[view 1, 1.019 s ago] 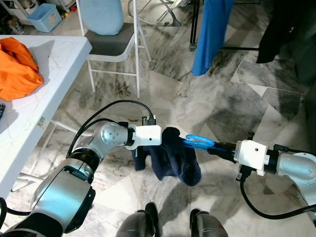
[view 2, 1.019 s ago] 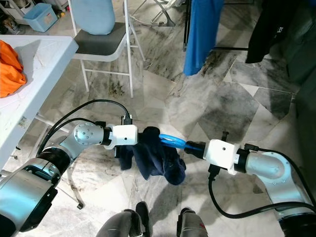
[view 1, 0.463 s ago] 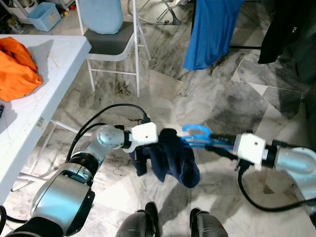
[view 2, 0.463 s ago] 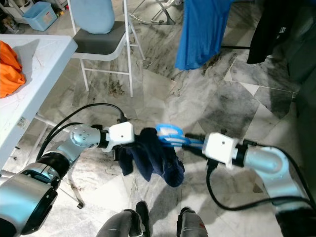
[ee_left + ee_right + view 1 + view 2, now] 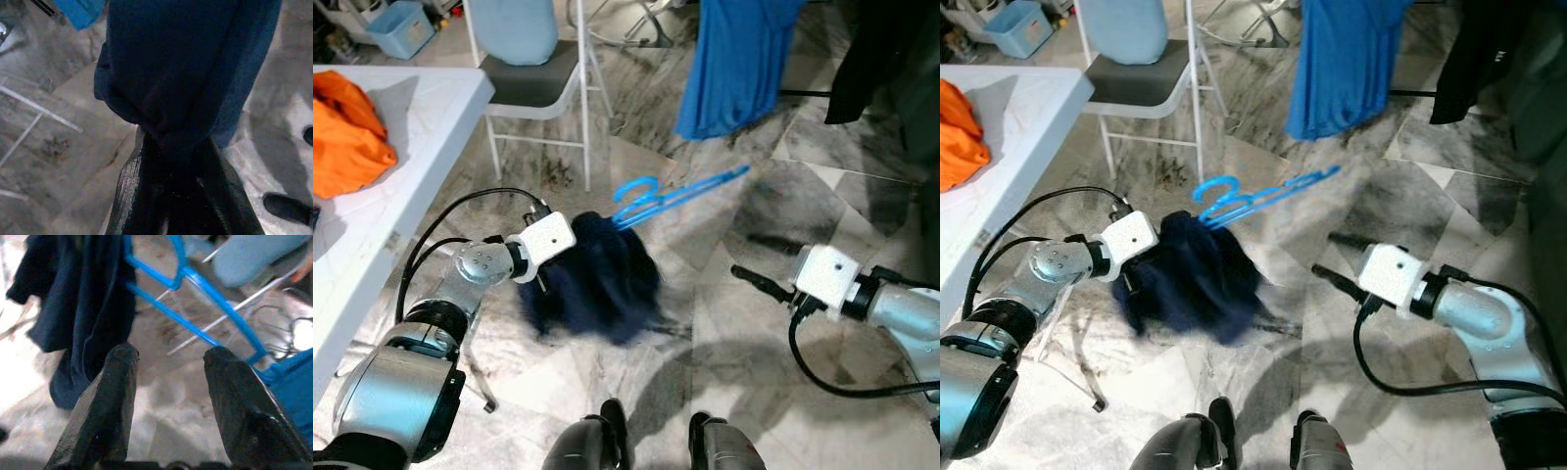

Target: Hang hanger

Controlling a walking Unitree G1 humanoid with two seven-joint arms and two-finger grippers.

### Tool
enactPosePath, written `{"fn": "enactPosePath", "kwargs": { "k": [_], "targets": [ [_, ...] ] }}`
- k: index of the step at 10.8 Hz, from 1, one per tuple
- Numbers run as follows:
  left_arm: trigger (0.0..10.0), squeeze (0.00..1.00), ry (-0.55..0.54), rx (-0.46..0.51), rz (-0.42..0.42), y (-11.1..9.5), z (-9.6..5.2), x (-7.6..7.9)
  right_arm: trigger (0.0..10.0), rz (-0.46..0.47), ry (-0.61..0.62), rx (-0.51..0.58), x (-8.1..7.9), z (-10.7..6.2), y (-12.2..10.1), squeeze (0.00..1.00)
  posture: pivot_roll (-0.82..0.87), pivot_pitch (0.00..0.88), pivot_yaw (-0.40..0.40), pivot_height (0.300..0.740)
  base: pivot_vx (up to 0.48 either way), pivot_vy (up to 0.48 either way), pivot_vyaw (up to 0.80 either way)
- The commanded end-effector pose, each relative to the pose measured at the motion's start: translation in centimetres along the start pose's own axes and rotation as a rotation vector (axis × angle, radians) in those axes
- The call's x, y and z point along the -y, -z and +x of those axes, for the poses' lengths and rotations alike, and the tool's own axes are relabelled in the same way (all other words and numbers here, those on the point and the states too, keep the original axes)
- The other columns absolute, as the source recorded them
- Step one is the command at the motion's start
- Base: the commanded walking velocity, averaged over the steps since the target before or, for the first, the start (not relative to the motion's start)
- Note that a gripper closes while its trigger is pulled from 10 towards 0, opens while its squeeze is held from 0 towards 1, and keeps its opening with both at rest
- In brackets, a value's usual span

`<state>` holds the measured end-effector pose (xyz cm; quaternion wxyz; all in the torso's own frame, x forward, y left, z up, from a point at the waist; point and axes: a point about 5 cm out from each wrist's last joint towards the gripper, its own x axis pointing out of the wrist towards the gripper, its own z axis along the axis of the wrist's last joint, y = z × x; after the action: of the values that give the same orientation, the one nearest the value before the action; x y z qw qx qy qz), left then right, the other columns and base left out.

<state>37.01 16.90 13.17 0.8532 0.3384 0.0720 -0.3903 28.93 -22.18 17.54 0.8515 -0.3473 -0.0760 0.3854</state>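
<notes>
While the left gripper [image 5: 570, 257] pinches a bunch of dark navy cloth [image 5: 592, 279], the cloth hangs down from it over the grey marble floor [image 5: 724, 225], and it looks blurry. Seen from the left wrist, the 2 black fingers [image 5: 129, 191] are squeezed close together with the navy cloth [image 5: 186, 73] caught between them. A bright blue plastic hanger [image 5: 671, 193] sticks out of the top of the cloth, with its curled hook close to the cloth and 1 long thin arm pointing up and away toward the robot's right. The right gripper [image 5: 754, 279] sits apart from the hanger, lower down on the robot's right, and it holds nothing. Seen from the right wrist, its 2 black fingers [image 5: 110, 401] are spread wide, and the blue hanger [image 5: 195, 298] shows past them without touching them. A white folding table [image 5: 401, 157] stands on the robot's left with a crumpled orange cloth [image 5: 347, 132] on it. A white metal chair [image 5: 543, 88] with a pale blue cushion [image 5: 514, 29] stands behind the table. A long blue garment [image 5: 734, 59] and a black garment [image 5: 876, 49] hang farther back.
</notes>
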Motion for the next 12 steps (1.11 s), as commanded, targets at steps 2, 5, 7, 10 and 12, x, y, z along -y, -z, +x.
{"fn": "enactPosePath", "kwargs": {
  "k": [2,5,7,10,12],
  "targets": [
    [0.0,0.0,-0.014,0.03,-0.012,0.2,-1.1,-0.9,10.0,0.07,0.072,0.041,0.2,0.0,-0.7,1.0,-0.08,0.272,0.158,0.74,0.0,0.0,0.0],
    [0.0,0.0,0.144,0.225,0.092,-3.3,-0.9,-1.1,10.0,0.414,0.143,0.073,-4.8,1.4,0.8,1.0,-0.07,0.278,0.156,0.74,0.0,0.0,0.0],
    [0.0,0.0,0.147,0.355,0.112,-6.0,-0.3,-1.3,10.0,0.535,0.155,0.052,-7.7,2.7,1.9,1.0,-0.06,0.281,0.161,0.74,0.0,0.0,0.0],
    [0.0,0.0,0.198,0.548,0.116,-9.9,-0.3,-1.6,10.0,0.611,0.243,0.003,-8.8,3.6,3.1,1.0,-0.06,0.272,0.162,0.74,0.0,0.0,0.0],
    [0.0,0.0,0.212,0.656,0.094,-12.1,-0.8,-1.9,10.0,0.609,0.344,-0.044,-7.9,3.3,4.3,1.0,-0.05,0.265,0.158,0.74,0.0,0.0,0.0]
  ]
}}
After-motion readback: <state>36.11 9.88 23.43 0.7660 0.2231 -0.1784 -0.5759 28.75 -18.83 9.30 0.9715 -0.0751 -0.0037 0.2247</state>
